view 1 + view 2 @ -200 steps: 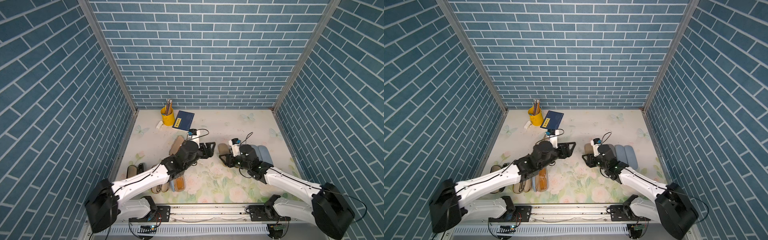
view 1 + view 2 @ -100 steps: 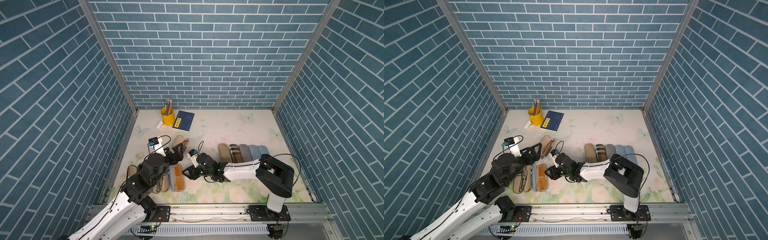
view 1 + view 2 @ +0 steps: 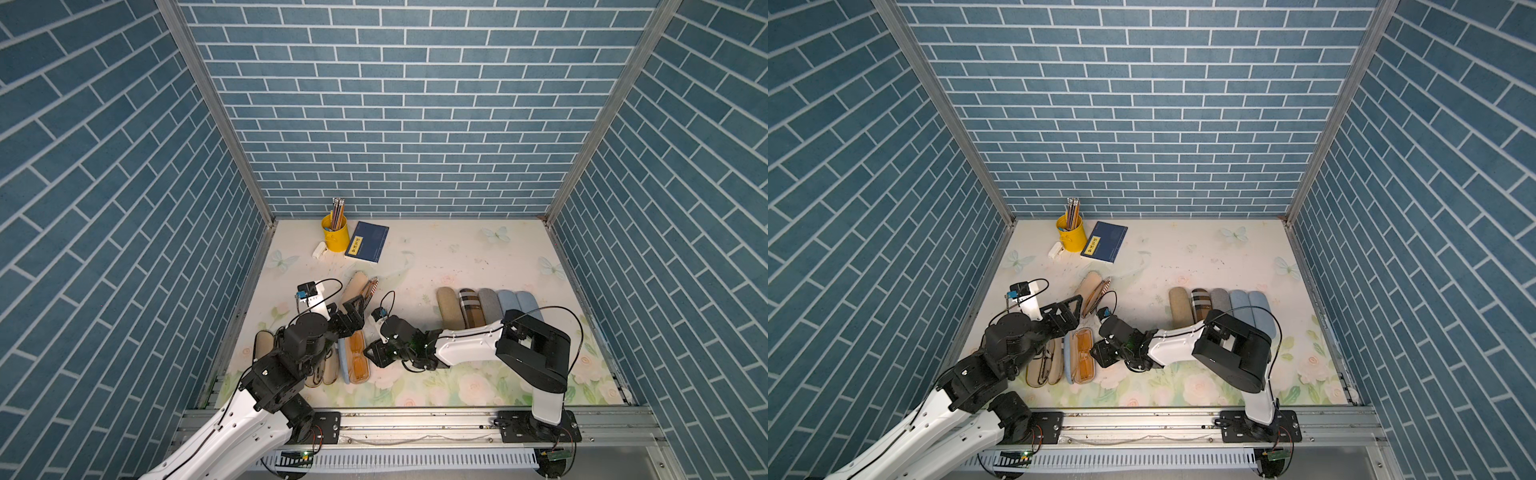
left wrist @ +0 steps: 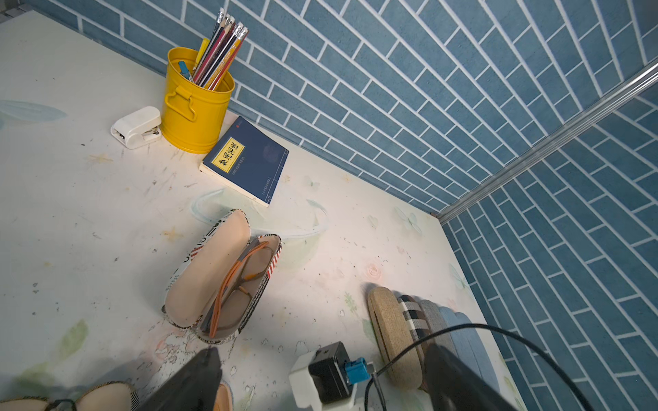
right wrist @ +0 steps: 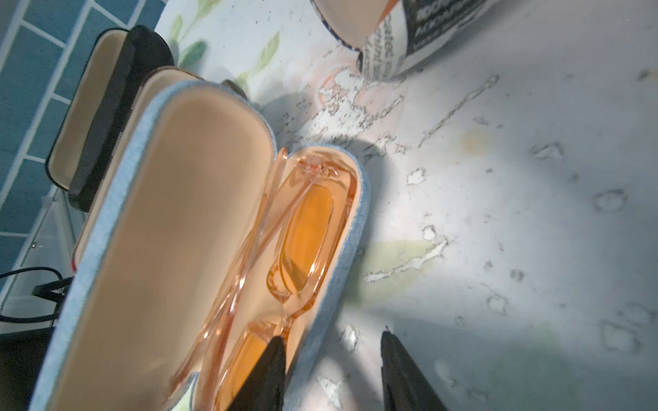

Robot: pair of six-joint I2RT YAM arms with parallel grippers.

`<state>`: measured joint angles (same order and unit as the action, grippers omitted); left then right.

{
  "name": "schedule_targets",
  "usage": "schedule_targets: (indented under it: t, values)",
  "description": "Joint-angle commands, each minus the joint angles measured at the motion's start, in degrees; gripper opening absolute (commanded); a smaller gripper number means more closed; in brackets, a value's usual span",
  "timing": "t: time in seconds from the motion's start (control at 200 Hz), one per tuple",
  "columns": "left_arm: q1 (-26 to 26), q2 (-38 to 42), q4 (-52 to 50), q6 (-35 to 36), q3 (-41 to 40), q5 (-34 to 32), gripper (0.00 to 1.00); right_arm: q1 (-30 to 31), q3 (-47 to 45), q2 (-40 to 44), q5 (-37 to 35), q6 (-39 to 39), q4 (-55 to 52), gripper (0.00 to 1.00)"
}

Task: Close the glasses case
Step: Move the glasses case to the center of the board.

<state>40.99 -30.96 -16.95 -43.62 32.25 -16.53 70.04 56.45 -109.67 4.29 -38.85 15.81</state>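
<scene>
The glasses case (image 3: pixel 358 359) (image 3: pixel 1082 356) is light blue and lies open near the front left in both top views. Its lid (image 5: pixel 171 220) stands up beside the tray, which holds orange-tinted glasses (image 5: pixel 306 231). My right gripper (image 3: pixel 374 355) (image 5: pixel 333 336) is open and straddles the tray's near rim. One finger sits over the glasses and the other is outside above the table. My left gripper (image 3: pixel 351 316) (image 4: pixel 322 350) hangs wide open above the case's far end, holding nothing.
A newspaper-print case (image 4: pixel 220 281) lies open with orange-framed glasses behind the blue one. More open cases (image 3: pixel 322 368) sit to its left. A row of closed cases (image 3: pixel 486 307) lies at the right. A yellow pencil cup (image 3: pixel 333 235), a stapler (image 3: pixel 319 250) and a blue book (image 3: pixel 368 247) stand at the back.
Both arms swung from the table's middle to the front left. The right gripper came from the row of closed cases to the blue case's rim. The left jaws spread wider.
</scene>
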Motion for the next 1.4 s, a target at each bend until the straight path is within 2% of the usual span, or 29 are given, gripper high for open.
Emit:
schedule_targets:
  t: [0.0,0.415,0.985,1.125,1.395]
  values:
    - [-0.4,0.8,-1.3,0.2,-0.9,0.3,0.95,0.5,1.7,-1.3,-1.9,-1.3,-1.0,0.42]
    - [-0.4,-0.6,-1.4,1.3,-1.2,-0.3,0.94,0.8,2.6,-2.1,-4.5,-1.2,-3.9,0.27]
    - [-0.4,-3.7,1.0,2.3,-1.6,0.7,0.93,1.2,4.0,-4.0,-3.4,-1.2,-3.2,0.16]
    - [-0.4,-4.2,1.4,2.4,-1.4,1.0,0.93,1.1,3.0,-3.2,-4.0,-1.5,-2.8,0.10]
    - [-0.4,-8.2,3.5,3.4,-1.4,3.8,0.91,-0.5,-0.9,0.1,-5.7,-2.3,-2.0,0.07]
